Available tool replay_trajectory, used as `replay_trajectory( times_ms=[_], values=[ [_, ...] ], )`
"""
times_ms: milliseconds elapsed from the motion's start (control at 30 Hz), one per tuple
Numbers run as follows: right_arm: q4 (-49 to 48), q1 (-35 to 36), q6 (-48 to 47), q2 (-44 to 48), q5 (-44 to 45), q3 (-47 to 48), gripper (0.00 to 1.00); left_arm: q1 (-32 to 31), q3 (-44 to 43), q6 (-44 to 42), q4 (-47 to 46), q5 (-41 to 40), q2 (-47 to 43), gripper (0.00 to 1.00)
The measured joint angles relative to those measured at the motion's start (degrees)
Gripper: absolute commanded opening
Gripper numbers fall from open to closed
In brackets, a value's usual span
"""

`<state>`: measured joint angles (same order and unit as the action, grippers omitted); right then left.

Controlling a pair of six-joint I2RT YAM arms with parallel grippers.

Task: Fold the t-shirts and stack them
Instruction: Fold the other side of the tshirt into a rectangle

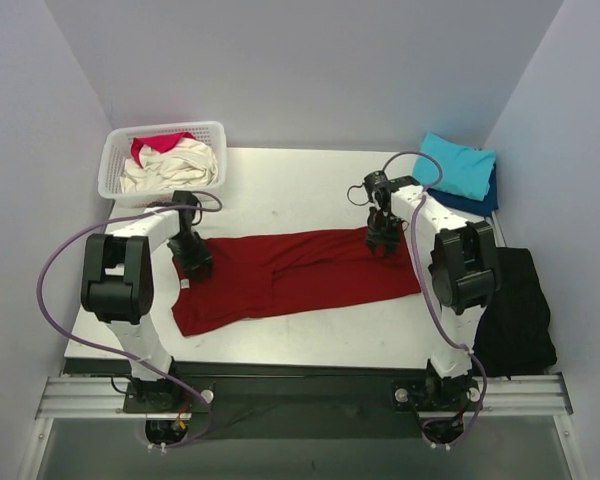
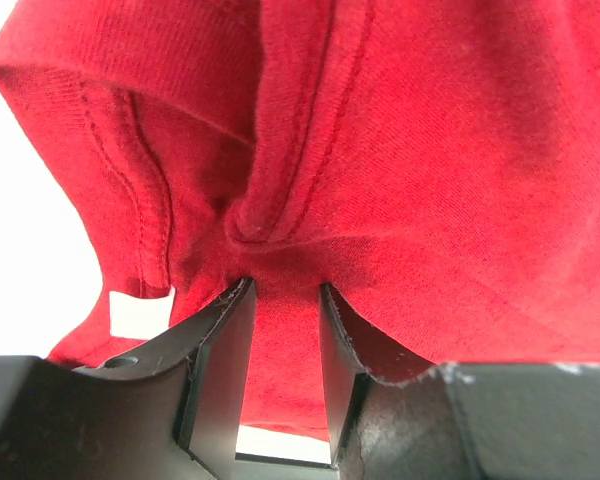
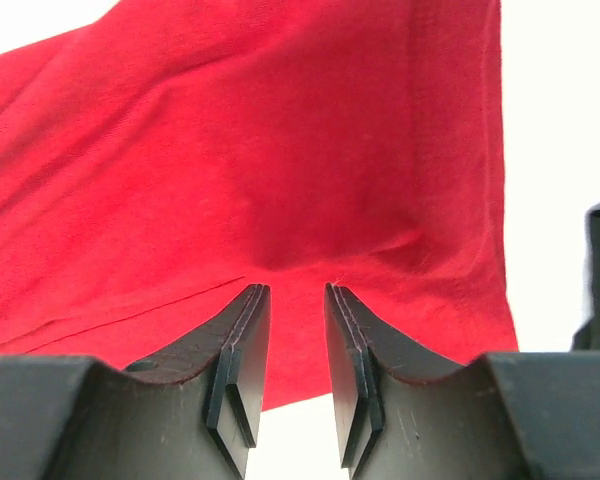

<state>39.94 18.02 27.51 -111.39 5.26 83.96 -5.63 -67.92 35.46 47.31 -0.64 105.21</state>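
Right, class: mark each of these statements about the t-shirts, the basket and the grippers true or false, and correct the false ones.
1. The dark red t-shirt lies spread out on the table. True.
2. The white lattice basket is empty. False: it holds a cream t-shirt and a pink-red t-shirt.
3. The turquoise t-shirt lies on top of the navy blue t-shirt at the table's far right corner. True.
4. The left gripper and the right gripper both hang over the basket. False: each is down at one end of the dark red t-shirt, left at its left end, right at its right end.
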Motion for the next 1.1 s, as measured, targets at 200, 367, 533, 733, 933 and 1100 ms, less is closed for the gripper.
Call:
replay_trajectory(
  times_ms=[200,367,533,733,933,1100],
  values=[
    [-0.1,-0.9,0.5,-3.2,-3.2,0.0,0.27,4.0,-1.7,-1.6,1.5,-1.2,1.2,0.41],
    [0.1,-1.2,0.6,-5.9,-4.3,-0.2,0.26,5.9,-2.0,-1.9,1.7,-1.4,1.4,0.4],
    [0.3,-2.3,1.1,-5.9,-5.5,-0.2,0.25,7.3,-2.4,-1.9,1.9,-1.0,1.7,0.4],
    [1.0,-5.6,1.5,-5.9,-6.3,-0.2,0.24,10.4,-2.4,-1.9,2.0,-0.6,1.7,0.39],
    [1.6,-8.5,2.1,-5.9,-6.4,-0.2,0.23,12.5,-2.4,-2.2,1.9,-0.4,1.7,0.39],
    [1.7,-8.5,2.5,-5.8,-6.1,-0.2,0.22,12.4,-2.4,-2.6,1.9,-0.1,1.7,0.38]
  ],
)
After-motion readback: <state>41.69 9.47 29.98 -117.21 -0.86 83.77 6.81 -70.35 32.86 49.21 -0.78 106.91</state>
